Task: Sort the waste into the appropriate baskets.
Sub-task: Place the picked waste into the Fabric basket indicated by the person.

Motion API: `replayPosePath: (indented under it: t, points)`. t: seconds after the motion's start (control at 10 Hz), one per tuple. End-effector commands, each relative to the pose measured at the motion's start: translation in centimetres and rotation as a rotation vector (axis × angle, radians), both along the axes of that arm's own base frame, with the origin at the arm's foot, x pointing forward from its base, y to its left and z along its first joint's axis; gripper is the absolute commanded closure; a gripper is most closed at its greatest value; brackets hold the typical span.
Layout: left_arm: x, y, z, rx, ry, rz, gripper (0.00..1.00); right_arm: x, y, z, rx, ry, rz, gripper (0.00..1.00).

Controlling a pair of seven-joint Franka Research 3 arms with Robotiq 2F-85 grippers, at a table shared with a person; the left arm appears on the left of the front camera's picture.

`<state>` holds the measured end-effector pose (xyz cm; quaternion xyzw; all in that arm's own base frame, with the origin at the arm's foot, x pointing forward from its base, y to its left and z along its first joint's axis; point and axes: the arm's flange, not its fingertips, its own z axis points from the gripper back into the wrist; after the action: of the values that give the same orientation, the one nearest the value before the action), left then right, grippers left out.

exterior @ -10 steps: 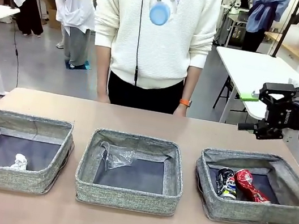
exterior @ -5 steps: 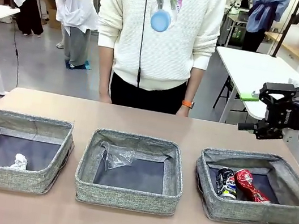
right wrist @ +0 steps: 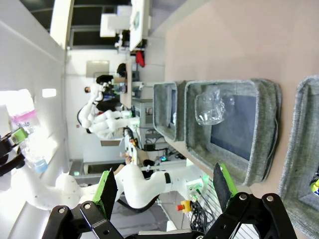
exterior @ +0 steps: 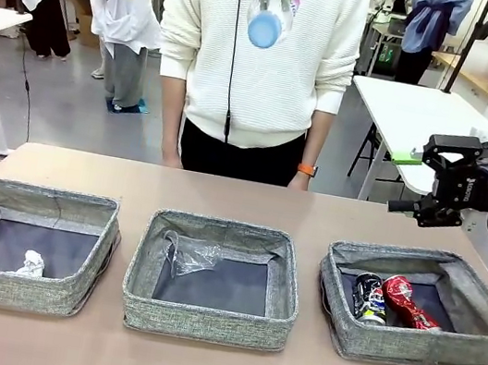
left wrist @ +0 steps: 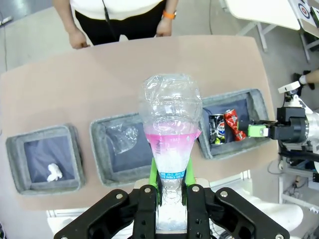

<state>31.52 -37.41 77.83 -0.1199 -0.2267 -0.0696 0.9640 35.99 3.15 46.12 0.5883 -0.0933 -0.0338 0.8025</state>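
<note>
On the brown table [exterior: 223, 193] stand three baskets. High above the middle basket [left wrist: 102, 159], the clear plastic bottle [left wrist: 171, 129] hangs cap-down, pinched in the left gripper [left wrist: 171, 191]. Next, I judge: lower and release beside the cup [exterior: 190, 253]. The right gripper [right wrist: 164, 189] idles, jaws spread.

Three baskets sit in a row on the tabletop [exterior: 223, 193], with the person [exterior: 255, 63] behind it. The left basket [exterior: 23, 244] holds a paper ball [exterior: 29, 264], the middle basket [exterior: 214, 276] a plastic cup [exterior: 190, 253], and the right basket [exterior: 420, 306] two cans [exterior: 393, 301] side by side. The bottle [exterior: 268, 9] hangs high above the middle basket.
</note>
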Motion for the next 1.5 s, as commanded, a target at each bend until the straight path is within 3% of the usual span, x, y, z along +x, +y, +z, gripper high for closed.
replayPosePath:
  t: [0.0, 1.4]
  points:
    - [-0.09, 0.44, 0.07, -0.001, -0.018, 0.01, 0.8, 0.13, 0.06, 0.5, 0.013, 0.016, -0.005, 0.0]
    - [-0.09, 0.44, 0.07, -0.001, -0.018, 0.01, 0.8, 0.13, 0.06, 0.5, 0.013, 0.016, -0.005, 0.0]
